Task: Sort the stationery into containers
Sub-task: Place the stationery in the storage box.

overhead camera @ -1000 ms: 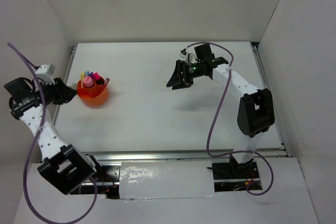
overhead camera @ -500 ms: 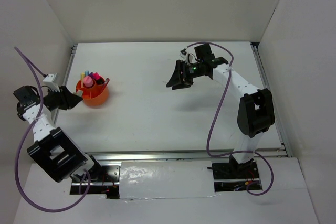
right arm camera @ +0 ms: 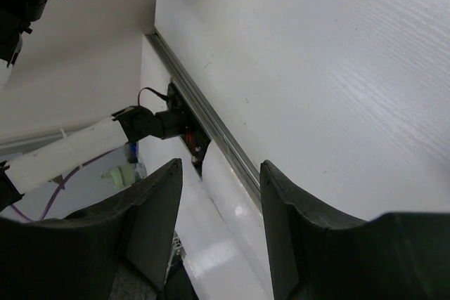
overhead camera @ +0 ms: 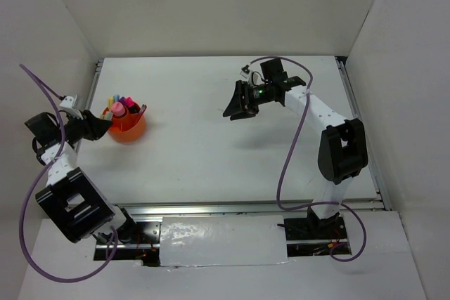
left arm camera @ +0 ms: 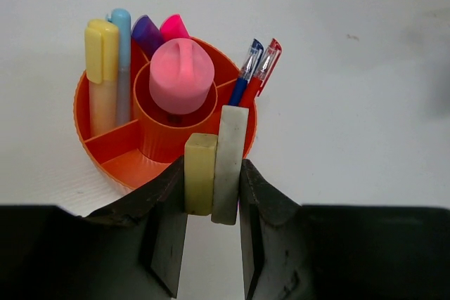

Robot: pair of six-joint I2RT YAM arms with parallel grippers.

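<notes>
The orange cup [overhead camera: 127, 126] stands at the table's left and has compartments [left arm camera: 118, 166]. It holds a yellow highlighter [left arm camera: 102, 68], a light blue one [left arm camera: 121, 36], a purple one [left arm camera: 145, 33], a pink-red one [left arm camera: 174, 26], a pink one [left arm camera: 181, 76] in the centre, a blue pen [left arm camera: 247, 68] and a red pen [left arm camera: 266, 64]. My left gripper [overhead camera: 98, 126] [left arm camera: 213, 177] is shut on a beige block [left arm camera: 200, 173] and a white block [left arm camera: 230, 159] side by side, at the cup's near rim. My right gripper [overhead camera: 238, 108] [right arm camera: 220, 173] is open and empty above the table's middle.
White walls enclose the table on the left, back and right. A metal rail [right arm camera: 204, 114] runs along the table's near edge, with the arm bases and cables beyond it. The left wall is close behind my left arm.
My left arm has swung and its gripper has moved a little right, closer to the orange cup. The right arm has not moved.
</notes>
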